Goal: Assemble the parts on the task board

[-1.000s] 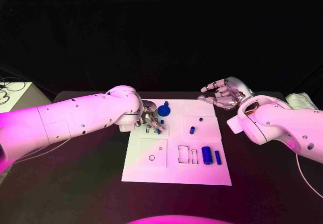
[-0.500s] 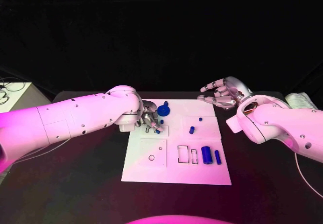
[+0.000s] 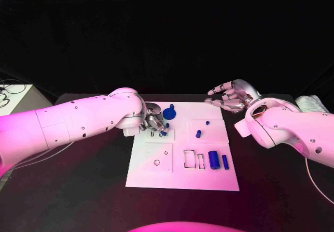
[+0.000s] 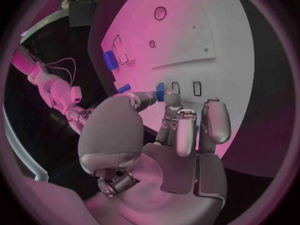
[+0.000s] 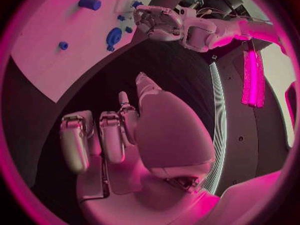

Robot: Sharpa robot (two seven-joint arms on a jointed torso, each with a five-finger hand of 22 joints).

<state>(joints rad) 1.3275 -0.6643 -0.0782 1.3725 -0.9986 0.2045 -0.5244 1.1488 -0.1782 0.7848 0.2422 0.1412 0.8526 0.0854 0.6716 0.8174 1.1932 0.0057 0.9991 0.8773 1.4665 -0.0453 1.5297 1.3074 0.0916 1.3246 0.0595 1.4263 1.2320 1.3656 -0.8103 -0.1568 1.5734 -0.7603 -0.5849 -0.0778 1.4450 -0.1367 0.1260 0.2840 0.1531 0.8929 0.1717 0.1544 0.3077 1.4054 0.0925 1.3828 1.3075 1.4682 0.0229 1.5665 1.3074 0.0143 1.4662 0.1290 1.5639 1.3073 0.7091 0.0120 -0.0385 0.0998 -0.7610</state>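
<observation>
In the head view we see our left hand [image 3: 154, 123] at the task board [image 3: 182, 179]'s far-left corner, pinching a small blue peg [image 3: 163, 132]; our right hand [image 3: 230, 97] hovers well apart, fingers loosely spread around nothing. The left wrist view shows the small blue peg [image 4: 160, 91] held at our fingertips [image 4: 171, 99], just beside two small rectangular slots [image 4: 186, 88]. In the right wrist view we see our right hand [image 5: 119, 130] off the board, holding nothing.

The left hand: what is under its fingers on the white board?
The left hand pinches a small blue piece at its fingertips, just above the white board, beside two small rectangular slots. The board directly under the palm is covered, so nothing can be told there.
</observation>
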